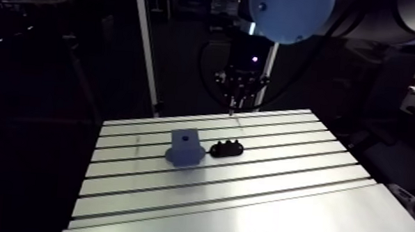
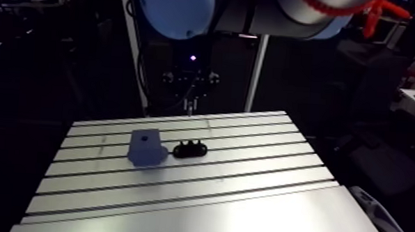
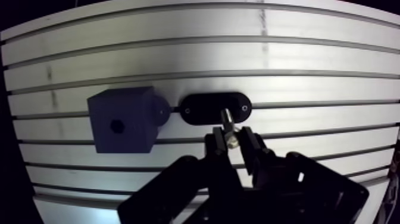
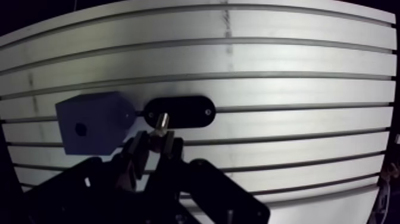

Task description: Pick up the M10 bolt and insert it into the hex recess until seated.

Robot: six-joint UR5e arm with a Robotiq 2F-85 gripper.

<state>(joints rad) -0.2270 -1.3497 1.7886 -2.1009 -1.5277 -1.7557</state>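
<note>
**Q:** Item one, the M10 bolt: location and condition?

**A:** Held. It is pinched between the two fingers of the gripper, which are drawn nearly together on it. A short bright end stands out ahead of the fingertips. Which end that is, head or thread, is too small to tell. In the arm view the gripper hangs raised over the table, so the bolt is clear of the surface.

**Q:** Item two, the destination?

**A:** Blue block, ahead of the gripper and well off to one side. One dark hole shows in the face turned toward the wrist camera. I take this for the hex recess, though its outline cannot be confirmed.

**Q:** Item three, anything between?

**A:** Black oval holder, directly ahead of the fingertips and just beside the block.

**Q:** Handling notes for the step in hand?

**A:** Judgement only.
- Carry the bolt sideways at the present height, passing over the holder.
- Stop with the bolt's axis centred on the hole.
- Turn the wrist so the flats match the recess.
- Descend slowly and straight.
- Keep the grip firm until the bolt bottoms out, then release.
- No clamp shows on the block, so a skewed approach could push it along the table rather than seat the bolt.
</note>
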